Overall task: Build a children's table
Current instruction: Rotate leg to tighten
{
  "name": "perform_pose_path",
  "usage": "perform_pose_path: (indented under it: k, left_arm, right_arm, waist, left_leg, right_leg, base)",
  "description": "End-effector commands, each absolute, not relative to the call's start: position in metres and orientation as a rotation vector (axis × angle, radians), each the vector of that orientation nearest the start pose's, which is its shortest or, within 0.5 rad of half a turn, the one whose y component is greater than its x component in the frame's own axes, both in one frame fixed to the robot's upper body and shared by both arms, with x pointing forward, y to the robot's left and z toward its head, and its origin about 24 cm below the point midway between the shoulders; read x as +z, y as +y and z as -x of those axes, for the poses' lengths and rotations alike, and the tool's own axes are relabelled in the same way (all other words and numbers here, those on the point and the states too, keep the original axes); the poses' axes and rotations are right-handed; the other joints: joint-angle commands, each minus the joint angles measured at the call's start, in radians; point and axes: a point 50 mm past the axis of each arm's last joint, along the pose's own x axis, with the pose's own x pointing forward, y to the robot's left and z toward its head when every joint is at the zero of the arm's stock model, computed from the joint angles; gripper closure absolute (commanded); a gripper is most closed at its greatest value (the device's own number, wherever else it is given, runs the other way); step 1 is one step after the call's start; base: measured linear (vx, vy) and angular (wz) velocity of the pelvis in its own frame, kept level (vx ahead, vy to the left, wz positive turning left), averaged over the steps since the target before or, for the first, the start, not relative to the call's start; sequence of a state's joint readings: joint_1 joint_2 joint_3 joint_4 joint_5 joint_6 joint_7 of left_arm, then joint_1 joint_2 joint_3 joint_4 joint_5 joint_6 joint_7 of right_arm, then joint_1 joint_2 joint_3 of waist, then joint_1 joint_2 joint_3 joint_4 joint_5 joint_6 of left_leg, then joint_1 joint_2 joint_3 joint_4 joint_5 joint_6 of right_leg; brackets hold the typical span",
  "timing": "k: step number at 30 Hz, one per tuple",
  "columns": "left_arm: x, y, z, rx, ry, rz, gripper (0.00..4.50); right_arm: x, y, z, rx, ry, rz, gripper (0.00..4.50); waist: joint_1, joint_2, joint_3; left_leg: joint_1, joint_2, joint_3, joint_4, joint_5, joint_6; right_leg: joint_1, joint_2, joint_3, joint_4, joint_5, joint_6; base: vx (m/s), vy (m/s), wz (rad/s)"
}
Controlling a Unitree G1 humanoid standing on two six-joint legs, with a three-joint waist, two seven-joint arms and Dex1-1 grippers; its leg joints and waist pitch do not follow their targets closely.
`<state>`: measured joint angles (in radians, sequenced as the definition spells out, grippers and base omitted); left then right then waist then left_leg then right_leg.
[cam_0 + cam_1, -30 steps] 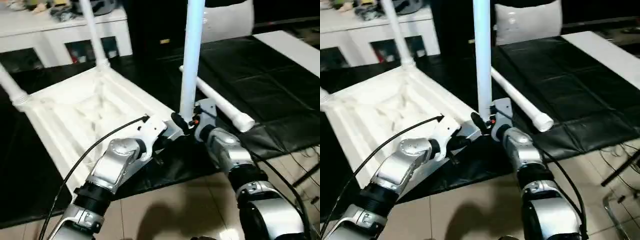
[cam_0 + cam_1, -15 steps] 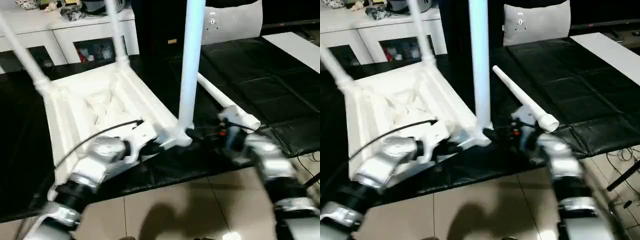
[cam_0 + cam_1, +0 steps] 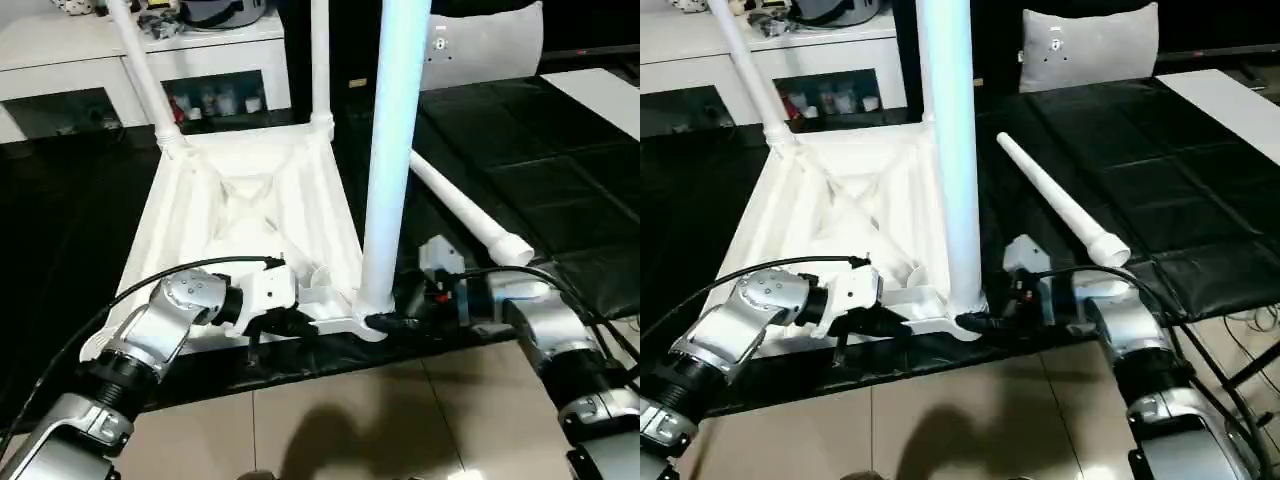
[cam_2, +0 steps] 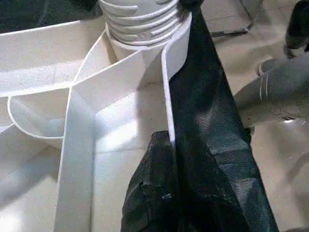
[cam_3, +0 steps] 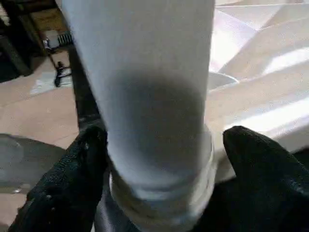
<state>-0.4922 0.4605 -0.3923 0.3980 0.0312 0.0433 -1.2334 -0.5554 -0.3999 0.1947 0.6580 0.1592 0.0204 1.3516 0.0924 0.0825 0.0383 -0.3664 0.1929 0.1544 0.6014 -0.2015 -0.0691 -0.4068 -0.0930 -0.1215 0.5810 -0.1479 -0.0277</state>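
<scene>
Right hand (image 5: 154, 159) spread around upright leg (image 3: 392, 150), left hand (image 3: 285, 322) pinching upturned tabletop (image 3: 250, 210) rim

My left gripper (image 3: 300, 322) sits pinched tight at lower centre; my right gripper (image 3: 385, 322) faces it, fingers (image 5: 72, 193) spread.

A furnished indoor room, home-like: beige tiled floor (image 3: 330, 420), black padded mats (image 3: 1140, 170), a white cabinet (image 3: 150, 60) holding small colourful items, and a grey cushion (image 3: 1090, 50) behind.
</scene>
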Motion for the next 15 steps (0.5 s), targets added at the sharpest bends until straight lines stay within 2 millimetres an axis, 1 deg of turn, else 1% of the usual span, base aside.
perform_pose_path:
  k: [1, 3, 4, 7, 9, 10, 11, 15]
  left_arm:
    - [0.0383, 0.1234, -0.2797, -1.576, 0.473, -0.587, 4.5]
    - [0.0378, 0.1239, -0.2796, -1.58, 0.472, -0.588, 4.5]
    - [0.0371, 0.1245, -0.2796, -1.581, 0.474, -0.588, 4.5]
    - [0.0366, 0.1252, -0.2792, -1.582, 0.477, -0.586, 4.5]
    - [0.0363, 0.1255, -0.2789, -1.582, 0.479, -0.584, 4.5]
    - [0.0353, 0.1264, -0.278, -1.584, 0.485, -0.58, 4.5]
    - [0.0347, 0.1268, -0.2776, -1.583, 0.488, -0.576, 4.5]
    - [0.034, 0.1257, -0.276, -1.551, 0.49, -0.508, 4.5]
  right_arm:
    - [0.0549, -0.1524, -0.3098, 1.429, 0.356, 0.173, 0.87]
    - [0.0551, -0.1519, -0.3089, 1.441, 0.36, 0.165, 0.96]
    - [0.0553, -0.1518, -0.3084, 1.447, 0.361, 0.161, 1.22]
    - [0.0552, -0.152, -0.3082, 1.45, 0.364, 0.155, 1.36]
    - [0.055, -0.1521, -0.308, 1.452, 0.368, 0.15, 1.61]
    - [0.0543, -0.1521, -0.3073, 1.459, 0.379, 0.137, 1.66]
    - [0.0537, -0.1521, -0.3065, 1.463, 0.384, 0.132, 1.67]
    - [0.0517, -0.1495, -0.3037, 1.454, 0.382, 0.073, 1.75]
  waist:
    - [-0.004, -0.009, -0.068]
    - [-0.002, -0.009, -0.07]
    - [-0.002, -0.009, -0.07]
    - [-0.002, -0.009, -0.07]
    - [-0.002, -0.009, -0.07]
    - [-0.002, -0.008, -0.069]
    - [-0.002, -0.01, -0.069]
    - [-0.002, -0.008, -0.07]
  left_leg:
    - [0.002, 0.037, 0.002, -0.066, -0.163, 0.098]
    - [0.002, 0.037, 0.001, -0.066, -0.151, 0.099]
    - [0.001, 0.037, 0.001, -0.065, -0.146, 0.101]
    - [0.001, 0.037, 0.001, -0.065, -0.145, 0.101]
    - [0.001, 0.036, 0.002, -0.065, -0.149, 0.099]
    - [0.001, 0.036, 0.001, -0.066, -0.155, 0.097]
    - [0.001, 0.035, 0.001, -0.066, -0.155, 0.095]
    - [0.001, 0.036, 0.001, -0.066, -0.152, 0.094]
  right_leg:
    - [0.061, -0.056, 0.05, -0.059, -0.272, -0.197]
    - [0.062, -0.055, 0.05, -0.055, -0.257, -0.2]
    - [0.062, -0.055, 0.05, -0.055, -0.246, -0.201]
    - [0.062, -0.055, 0.05, -0.055, -0.243, -0.202]
    - [0.062, -0.055, 0.049, -0.056, -0.252, -0.199]
    - [0.063, -0.055, 0.049, -0.057, -0.264, -0.196]
    - [0.063, -0.055, 0.049, -0.058, -0.27, -0.192]
    - [0.063, -0.055, 0.049, -0.057, -0.268, -0.191]
  base:
    - [0.0, 0.0, 0.0]
    - [0.0, 0.0, 0.0]
    - [0.0, 0.0, 0.0]
    - [0.0, 0.0, 0.0]
    - [0.0, 0.0, 0.0]
    - [0.0, 0.0, 0.0]
    - [0.0, 0.0, 0.0]
    - [0.0, 0.0, 0.0]
